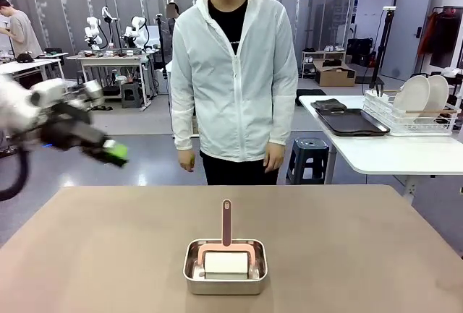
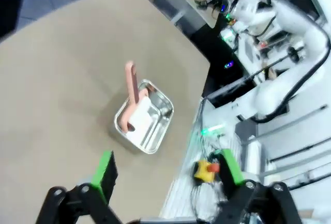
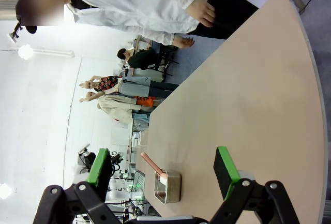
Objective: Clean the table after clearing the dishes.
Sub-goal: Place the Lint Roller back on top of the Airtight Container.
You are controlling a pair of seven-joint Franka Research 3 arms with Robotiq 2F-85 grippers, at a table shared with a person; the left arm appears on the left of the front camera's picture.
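pink roller (image 1: 226, 244) in steel pan (image 1: 225, 278) on table (image 1: 108, 255) (left gripper (image 1: 116, 152) open, aloft)

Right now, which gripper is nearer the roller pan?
Left. The left gripper hangs open above the table's left side, up-left of the pan. The right gripper, also open, views it from farther off.
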